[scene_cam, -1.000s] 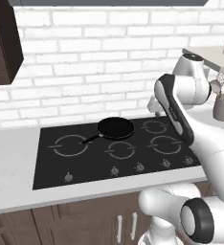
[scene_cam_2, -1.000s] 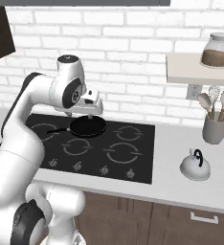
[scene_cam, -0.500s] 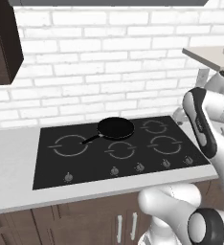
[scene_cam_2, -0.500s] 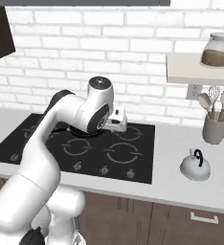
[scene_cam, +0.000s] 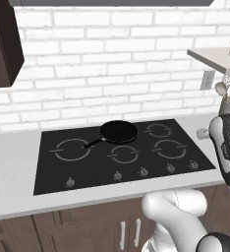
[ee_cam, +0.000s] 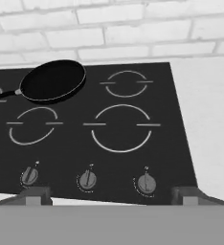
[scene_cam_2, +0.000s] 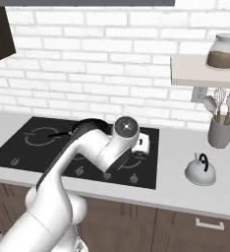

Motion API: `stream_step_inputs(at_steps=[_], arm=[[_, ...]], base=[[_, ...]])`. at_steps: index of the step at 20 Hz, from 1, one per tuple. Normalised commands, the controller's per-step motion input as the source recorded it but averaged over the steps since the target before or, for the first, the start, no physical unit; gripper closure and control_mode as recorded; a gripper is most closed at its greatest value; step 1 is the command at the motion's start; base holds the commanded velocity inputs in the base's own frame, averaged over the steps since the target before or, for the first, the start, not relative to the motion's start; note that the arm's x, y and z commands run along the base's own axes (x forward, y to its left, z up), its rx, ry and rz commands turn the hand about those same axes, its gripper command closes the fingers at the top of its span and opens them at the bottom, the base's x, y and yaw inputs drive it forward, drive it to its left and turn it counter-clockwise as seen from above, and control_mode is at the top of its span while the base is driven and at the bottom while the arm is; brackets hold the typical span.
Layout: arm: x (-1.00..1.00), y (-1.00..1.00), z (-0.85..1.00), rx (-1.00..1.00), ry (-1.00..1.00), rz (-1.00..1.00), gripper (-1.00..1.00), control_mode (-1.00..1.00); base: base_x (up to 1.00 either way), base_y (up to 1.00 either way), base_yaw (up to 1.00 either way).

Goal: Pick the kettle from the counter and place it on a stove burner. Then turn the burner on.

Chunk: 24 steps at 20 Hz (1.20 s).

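- Simulated kitchen: pale counter point(scene_cam_2: 186, 194) under a white brick wall point(scene_cam: 112, 74), with the black glass cooktop point(scene_cam: 63, 174) set into it.
- Nearest in the hand view, we see the two fingertips point(ee_cam: 35, 195) far apart at the bottom edge, nothing between them. The gripper point(ee_cam: 111, 197) is wide open and empty, looking down over the cooktop's front edge.
- Just past it, the row of burner knobs point(ee_cam: 146, 183).
- Behind the knobs, ring markings. The widest one by the left base view is the stove burner point(scene_cam: 71, 149) at the cooktop's left, bare.
- Black frying pan point(scene_cam: 118, 132) sits further back, on a rear ring.
- The kettle point(scene_cam_2: 200, 169) stands upright on the counter right of the cooktop, apart from its edge and well apart from the gripper.
- Grey utensil cup point(scene_cam_2: 221, 132) stands behind the kettle near the wall; shelf point(scene_cam_2: 205, 74) with a jar point(scene_cam_2: 224, 51) above it.
- Handling, as we judge it: rigid, smooth and domed, so likely slippery on the body. Looks light; contents can't be told.
- Best hold, we reckon, is the dark arched handle on top, jaws across it from above. Keep it level while carrying.
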Motion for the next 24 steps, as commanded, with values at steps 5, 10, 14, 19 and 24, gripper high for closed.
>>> stream_step_inputs(at_steps=[5,10,14,19,24], arm=[[0.00,-0.83,-0.35,0.00,-0.04,-0.03,-1.00,-1.00],[0.00,-0.82,-0.22,-0.07,0.02,-0.05,-1.00,-1.00],[0.00,-0.77,-0.19,-0.13,0.13,-0.02,-1.00,-1.00],[0.00,-0.73,-0.14,-0.11,0.07,-0.01,-1.00,-1.00],[0.03,-0.65,-0.12,-0.07,0.02,-0.01,-1.00,-1.00]], base=[[0.00,0.00,0.00],[0.00,0.00,0.00],[0.00,0.00,0.00],[0.00,0.00,0.00],[0.00,0.00,0.00]])
